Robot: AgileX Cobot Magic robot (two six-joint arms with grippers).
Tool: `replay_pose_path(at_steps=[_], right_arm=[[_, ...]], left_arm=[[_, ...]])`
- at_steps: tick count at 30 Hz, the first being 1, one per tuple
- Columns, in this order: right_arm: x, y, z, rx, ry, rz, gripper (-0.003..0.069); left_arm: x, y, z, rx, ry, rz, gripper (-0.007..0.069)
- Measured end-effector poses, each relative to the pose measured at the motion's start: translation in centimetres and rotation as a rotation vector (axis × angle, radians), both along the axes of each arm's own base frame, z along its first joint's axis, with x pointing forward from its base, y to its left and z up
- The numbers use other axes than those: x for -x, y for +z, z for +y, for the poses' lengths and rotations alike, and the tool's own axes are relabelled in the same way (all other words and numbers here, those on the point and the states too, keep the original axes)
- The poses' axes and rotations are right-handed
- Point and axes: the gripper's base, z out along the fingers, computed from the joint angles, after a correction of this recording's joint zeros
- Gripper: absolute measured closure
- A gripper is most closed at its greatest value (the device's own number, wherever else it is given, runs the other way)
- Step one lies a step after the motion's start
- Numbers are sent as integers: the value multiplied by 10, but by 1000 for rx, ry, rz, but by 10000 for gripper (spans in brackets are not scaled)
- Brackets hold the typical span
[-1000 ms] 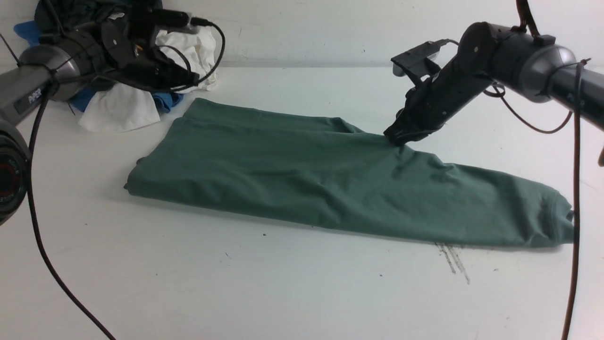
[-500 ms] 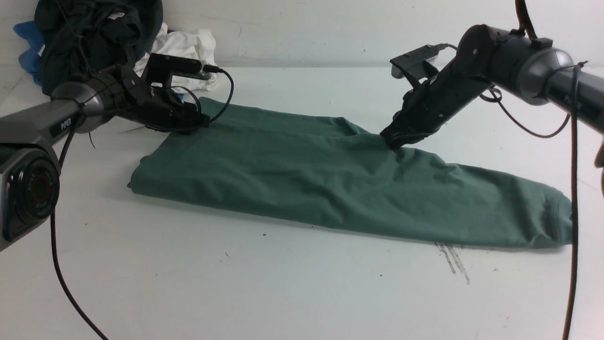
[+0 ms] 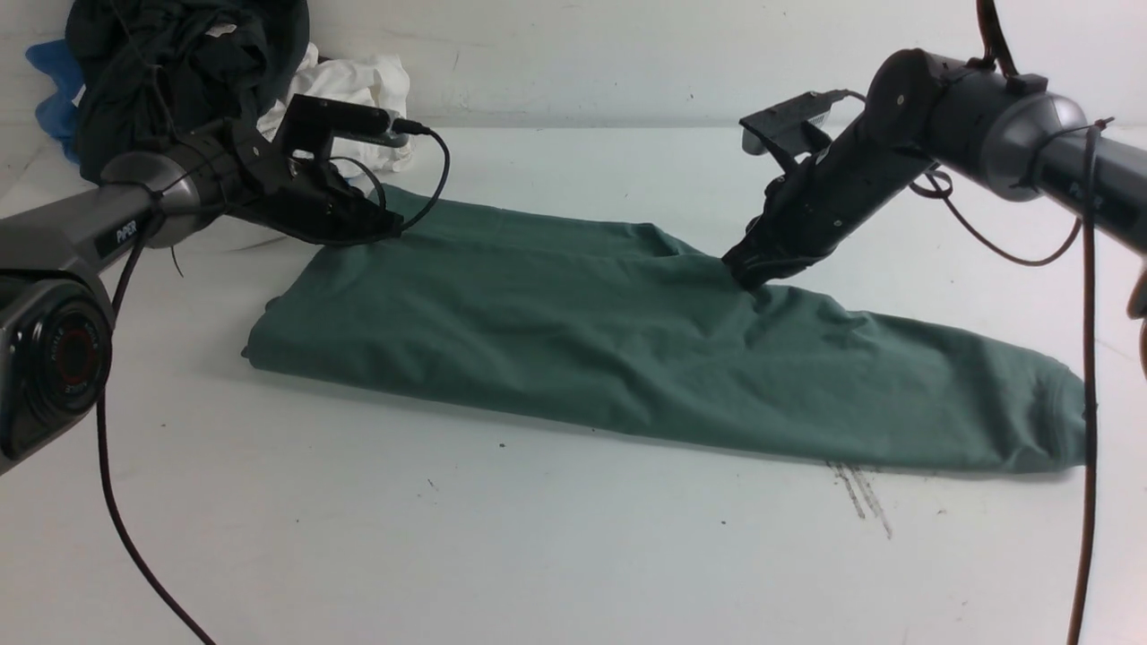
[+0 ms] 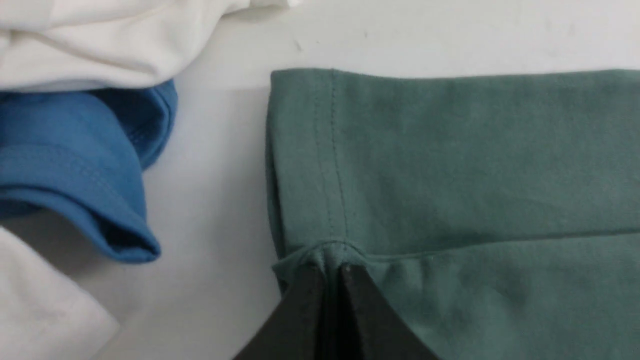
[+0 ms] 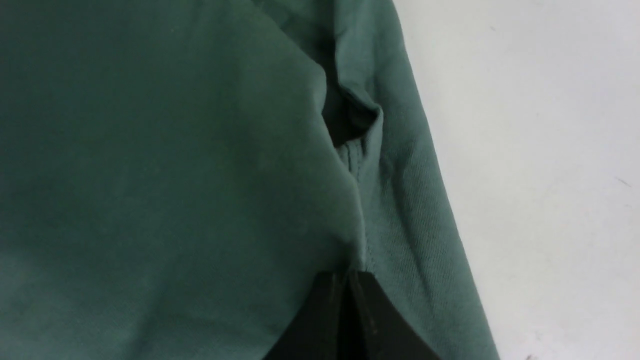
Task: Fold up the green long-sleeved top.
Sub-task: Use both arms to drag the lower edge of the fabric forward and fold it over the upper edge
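Whereas it was held over the clothes pile (image 3: 188,63) a second ago, the left gripper (image 3: 381,228) is now clamped on the green long-sleeved top (image 3: 573,349), laid flat just beside that pile; the right gripper (image 3: 748,273) is kept pinched on cloth farther from it.

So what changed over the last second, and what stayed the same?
The left hand swung down from the clothes pile at the back left to the far left corner of the green long-sleeved top and closed on its hem. The right hand stayed pinched on the top's far edge, and the top barely shifted.
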Motion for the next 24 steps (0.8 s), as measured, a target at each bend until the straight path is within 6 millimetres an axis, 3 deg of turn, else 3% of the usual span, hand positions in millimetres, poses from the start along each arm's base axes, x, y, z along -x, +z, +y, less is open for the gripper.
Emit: replay_pose_path(at_steps=[6, 11, 15, 18, 19, 22, 24], right_arm=[[4, -1, 0, 12, 17, 39, 666], [5, 9, -3, 33, 25, 17, 666], [5, 16, -3, 32, 22, -15, 666], [3, 15, -2, 21, 17, -28, 666], [2, 11, -1, 8, 13, -21, 666], [1, 6, 0, 0, 10, -9, 666], [0, -1, 1, -2, 10, 5, 666]], left_arm=[[15, 27, -3, 7, -67, 85, 612], [18, 50, 0, -44, -79, 44, 614], [17, 56, 2, -56, -68, 2, 619], [12, 48, 4, -69, -54, -23, 608], [8, 33, 5, -83, -53, -10, 573], [6, 19, 5, -90, -53, 6, 514], [4, 6, 7, -97, -49, 18, 407]])
